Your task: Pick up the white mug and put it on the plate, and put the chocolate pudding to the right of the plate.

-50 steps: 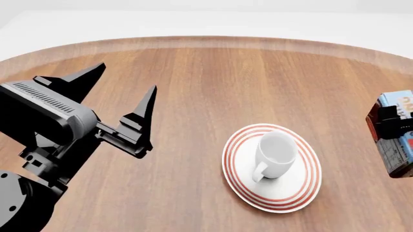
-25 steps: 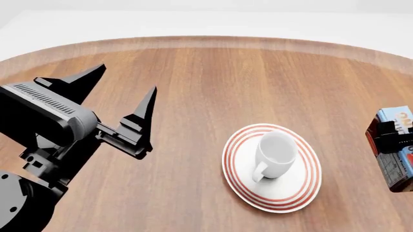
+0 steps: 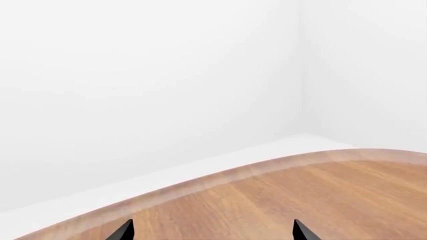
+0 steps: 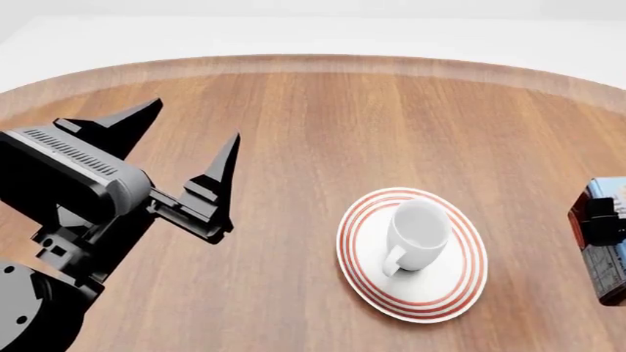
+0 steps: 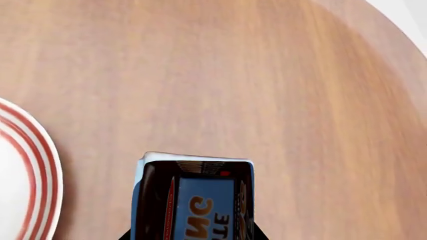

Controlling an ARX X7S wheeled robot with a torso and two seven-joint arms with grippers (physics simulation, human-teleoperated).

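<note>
The white mug (image 4: 417, 235) stands upright on the plate (image 4: 459, 293), a white disc with red rings, at the centre right of the wooden table. Right of the plate, at the frame's edge, my right gripper (image 4: 599, 220) is shut on the chocolate pudding (image 4: 611, 264), a brown and light blue carton. In the right wrist view the chocolate pudding (image 5: 195, 200) fills the space between the fingers (image 5: 257, 235), with the plate's rim (image 5: 40, 165) beside it. My left gripper (image 4: 186, 150) hovers open and empty over the table's left side; only its fingertips (image 3: 303, 232) show in the left wrist view.
The round wooden table (image 4: 323, 117) ends at a pale rim at the back, with white floor and walls beyond. Bare wood (image 5: 200, 75) lies ahead of the carton in the right wrist view.
The right gripper and the carton have moved down and to the right, lower toward the table beside the plate. The left arm has barely shifted.
</note>
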